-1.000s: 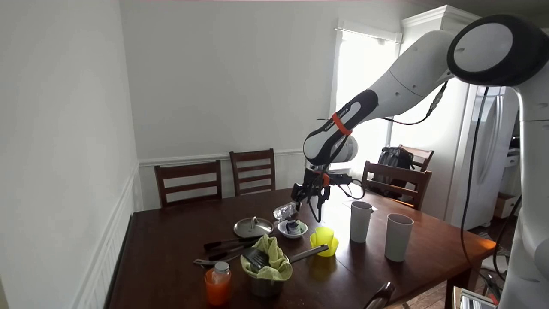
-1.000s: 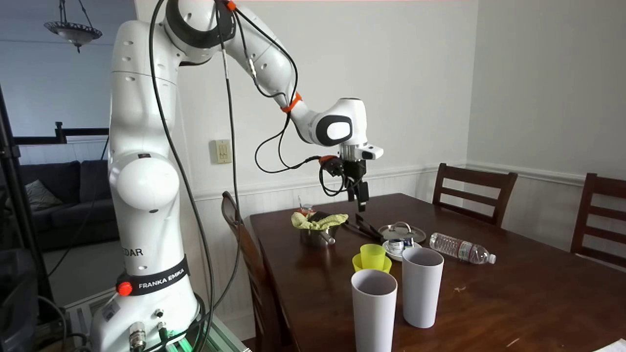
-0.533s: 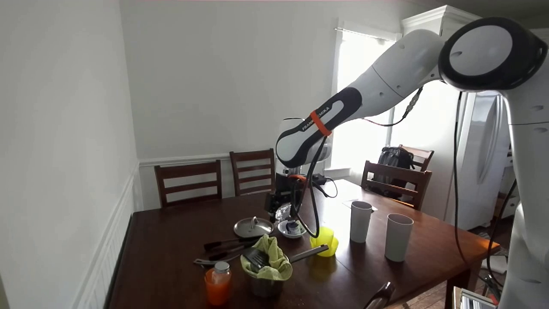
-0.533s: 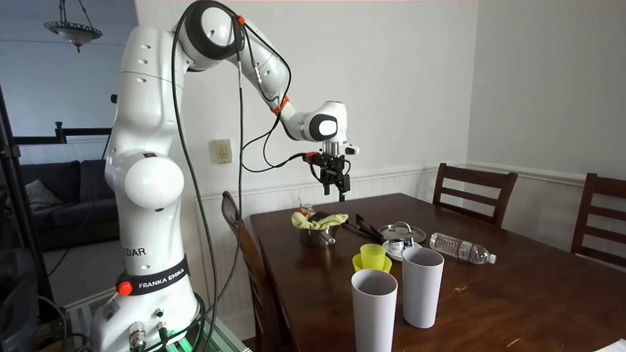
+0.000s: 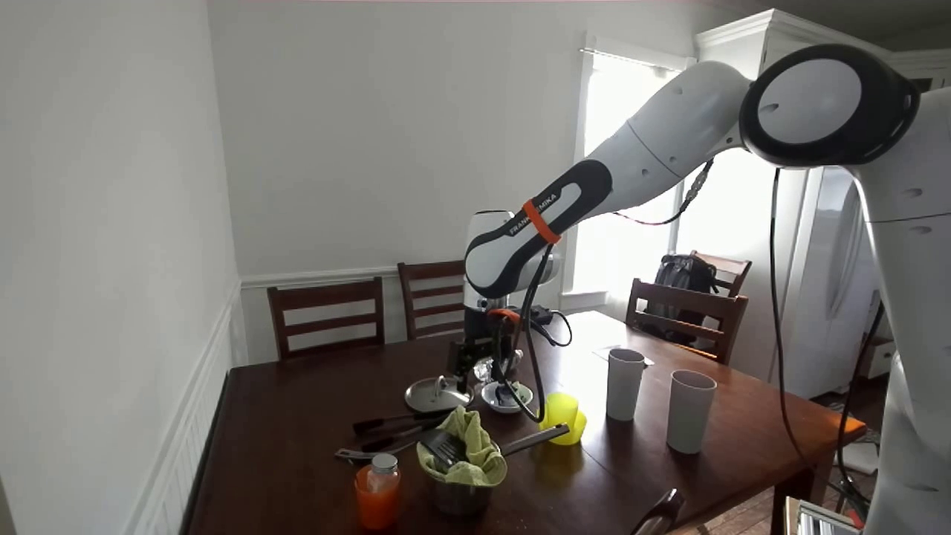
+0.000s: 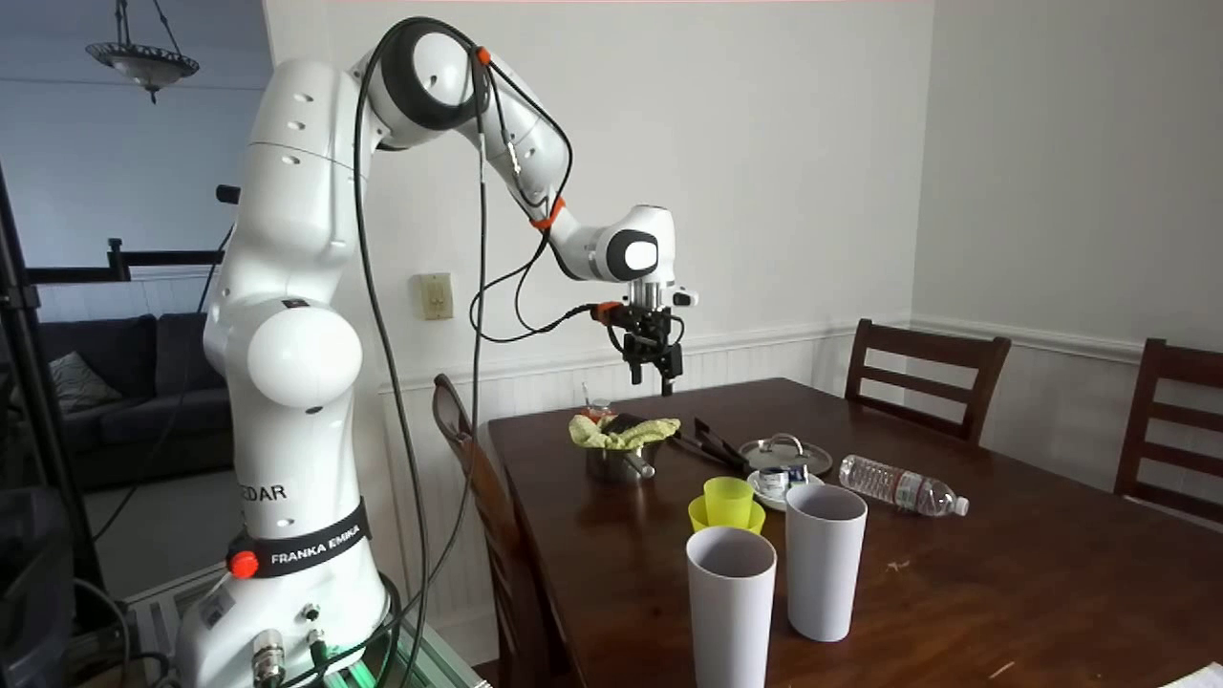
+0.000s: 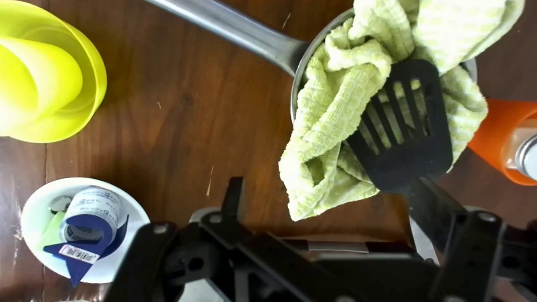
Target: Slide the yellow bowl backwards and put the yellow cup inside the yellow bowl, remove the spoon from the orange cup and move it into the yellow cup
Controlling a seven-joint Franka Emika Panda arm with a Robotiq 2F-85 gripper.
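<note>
The yellow cup [image 7: 58, 77] stands inside the yellow bowl [image 7: 94, 90] in the wrist view. Both exterior views show the cup [image 5: 559, 409] [image 6: 728, 501] in the bowl [image 5: 572, 431] [image 6: 755, 521]. The orange cup [image 5: 377, 505] holds a clear jar with a silver lid and also shows at the wrist view's right edge [image 7: 497, 134]. A thin light stick [image 6: 586, 394] rises at the orange cup in an exterior view; I cannot tell if it is the spoon. My gripper [image 7: 327, 188] is open and empty, high above the table, also seen in an exterior view [image 6: 652, 382].
A pot [image 5: 461, 498] with a green towel [image 7: 335, 121] and black slotted spatula [image 7: 402, 126] stands beside the orange cup. A white bowl [image 7: 134, 209], pot lid [image 5: 431, 394], black-handled utensils [image 5: 379, 425], water bottle [image 6: 889, 483] and two grey cups [image 6: 731, 612] are on the table.
The arm has swung my gripper away from above the bottle and white bowl, toward the pot and orange cup side. It slows over the last half second. The table objects have not moved.
</note>
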